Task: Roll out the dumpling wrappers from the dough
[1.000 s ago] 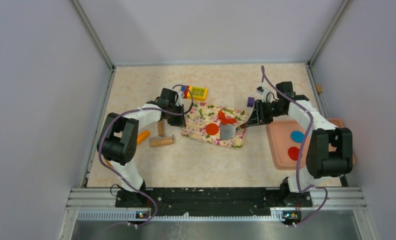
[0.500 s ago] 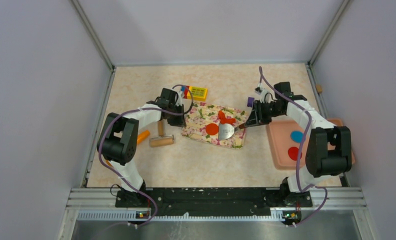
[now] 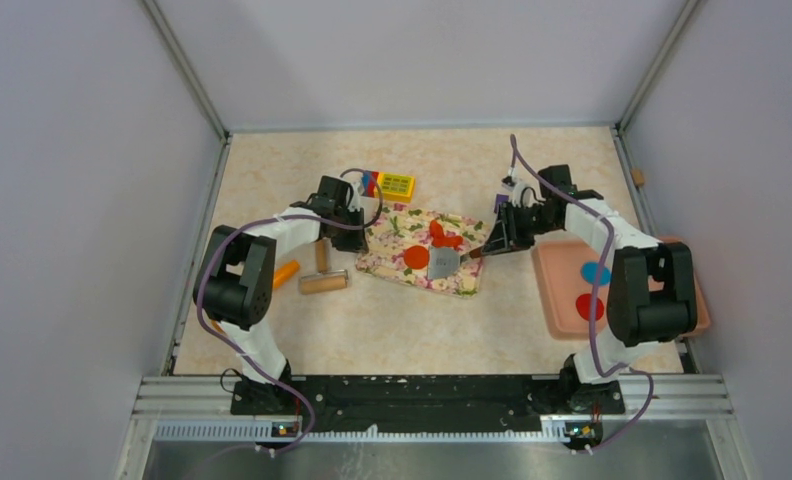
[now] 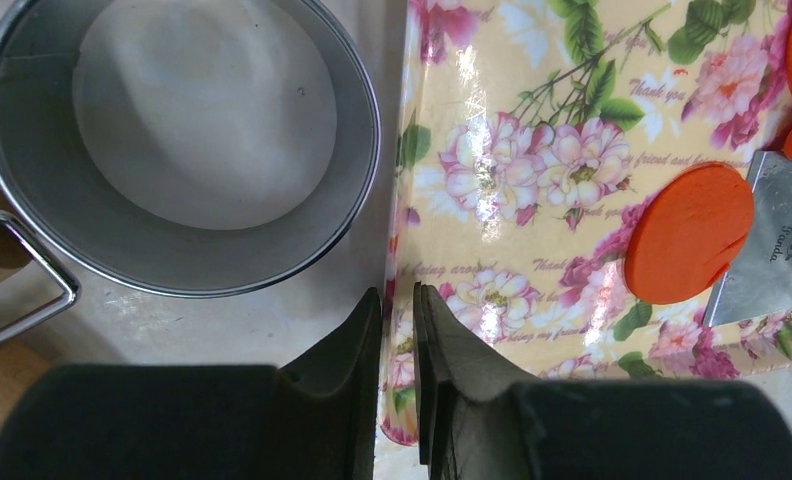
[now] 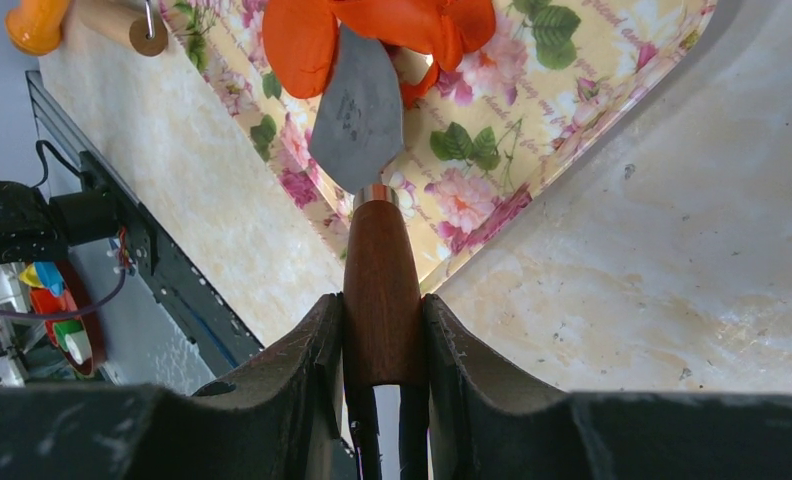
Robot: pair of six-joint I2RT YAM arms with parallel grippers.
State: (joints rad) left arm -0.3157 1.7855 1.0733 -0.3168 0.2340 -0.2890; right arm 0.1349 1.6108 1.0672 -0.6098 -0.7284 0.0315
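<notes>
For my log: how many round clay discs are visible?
3: red disc on the floral mat; blue disc and second red disc on the tray; the arm may hide more.

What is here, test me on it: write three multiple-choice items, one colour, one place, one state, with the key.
1. The disc beside the red disc in the pink tray is: A green, B blue, C yellow.
2. The scraper blade lies: A in the pink tray, B raised in the air, C on the floral mat.
3. The right gripper is: A shut on the wooden handle, B open, empty, C out of view.
Key: B, blue seen from above; C, blade rests on the flowers; A, fingers clamp the handle.
</notes>
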